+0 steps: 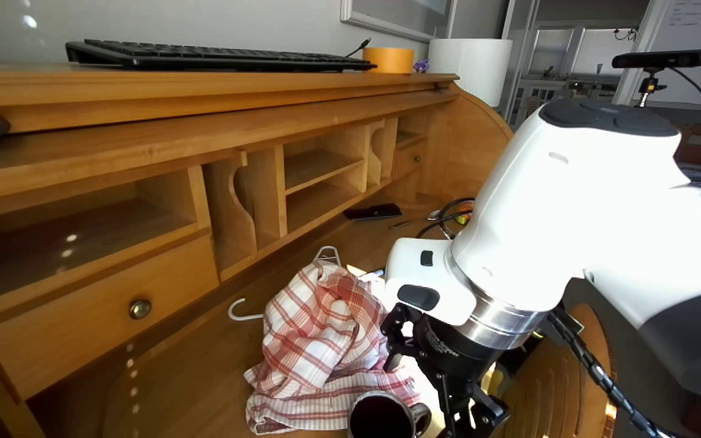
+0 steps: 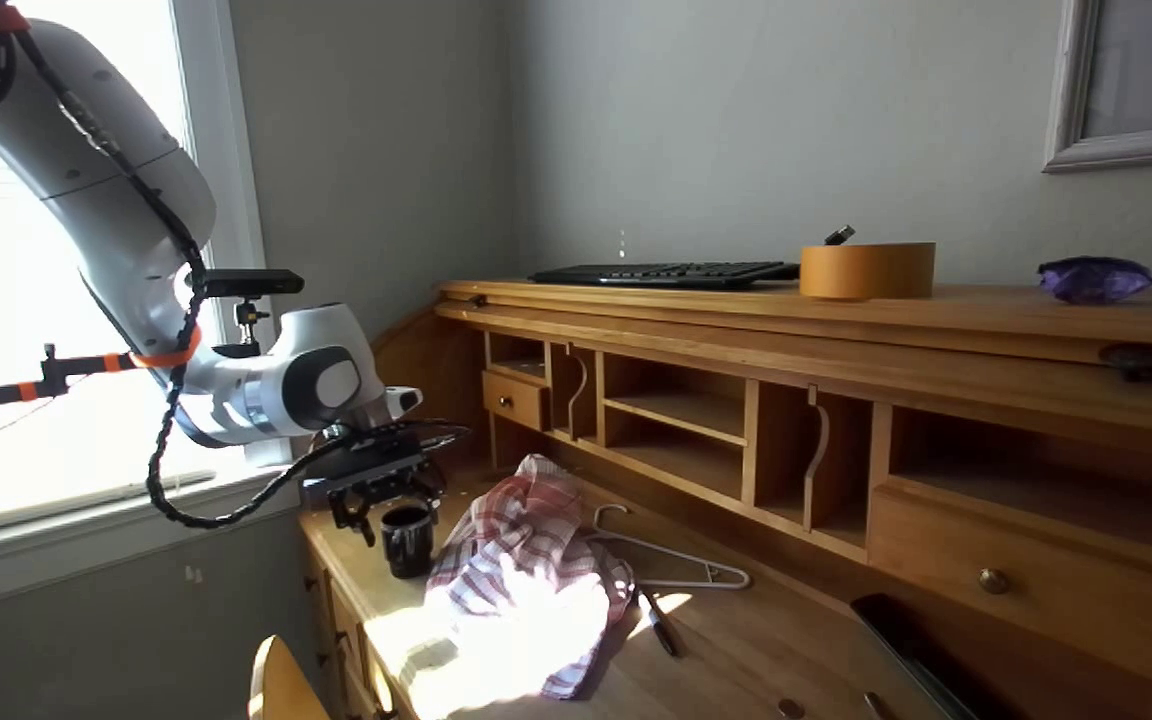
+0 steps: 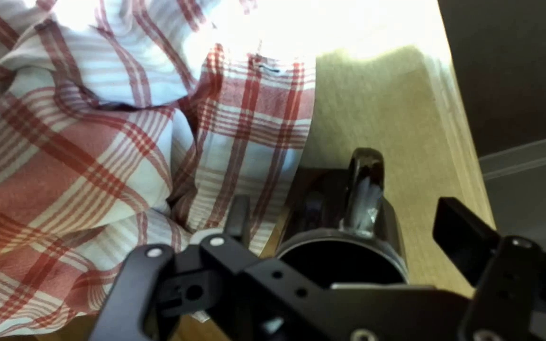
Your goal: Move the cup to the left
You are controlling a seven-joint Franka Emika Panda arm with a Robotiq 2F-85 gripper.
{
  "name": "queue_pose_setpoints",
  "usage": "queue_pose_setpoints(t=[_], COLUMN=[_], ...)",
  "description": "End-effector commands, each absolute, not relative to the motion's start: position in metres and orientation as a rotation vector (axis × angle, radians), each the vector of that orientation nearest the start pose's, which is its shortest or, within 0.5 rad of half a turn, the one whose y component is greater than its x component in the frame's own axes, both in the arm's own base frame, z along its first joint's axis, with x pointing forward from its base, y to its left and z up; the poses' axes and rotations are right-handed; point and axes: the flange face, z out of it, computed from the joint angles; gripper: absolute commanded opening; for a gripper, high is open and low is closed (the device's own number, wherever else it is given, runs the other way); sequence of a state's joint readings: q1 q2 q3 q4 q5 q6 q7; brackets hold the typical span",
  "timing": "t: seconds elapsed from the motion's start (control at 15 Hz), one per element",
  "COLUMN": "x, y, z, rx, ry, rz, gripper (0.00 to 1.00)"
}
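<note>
The cup (image 1: 380,420) is a small dark mug with a lighter rim. It stands upright on the desk beside the red-and-white checked cloth, and it shows in an exterior view (image 2: 408,545) and in the wrist view (image 3: 314,208). Its handle points toward the top of the wrist view. My gripper (image 3: 350,225) is open, with its fingers spread wide on either side of the cup in the wrist view. There are gaps between both fingers and the cup. In both exterior views the gripper (image 1: 439,394) (image 2: 400,518) is low, close to the cup. The gripper body hides the near part of the cup's rim.
The checked cloth (image 1: 320,340) (image 2: 511,560) (image 3: 88,156) lies bunched beside the cup. A white hanger (image 2: 676,562) lies partly under it, with a pen (image 2: 658,625) nearby. The desk's edge (image 3: 458,113) runs close to the cup. Wooden compartments (image 2: 676,420) line the desk's back.
</note>
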State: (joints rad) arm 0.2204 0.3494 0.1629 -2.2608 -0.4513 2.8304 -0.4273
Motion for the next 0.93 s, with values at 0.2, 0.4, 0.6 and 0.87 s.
queue_pose_setpoints(t=[0.2,0.4,0.6,0.87], x=[0.497,0.506,0.523,0.538], y=[0.208,0.188,0.141,0.052], z=[0.320,0.392,0.469,0.538], rx=[-2.755,-2.903,-3.017,-3.115], ry=[-1.873,-1.572,-1.325,-0.989], rz=[-0.101,-0.051,-0.078,-0.133], gripper=[1.00,1.00,1.00,1.00])
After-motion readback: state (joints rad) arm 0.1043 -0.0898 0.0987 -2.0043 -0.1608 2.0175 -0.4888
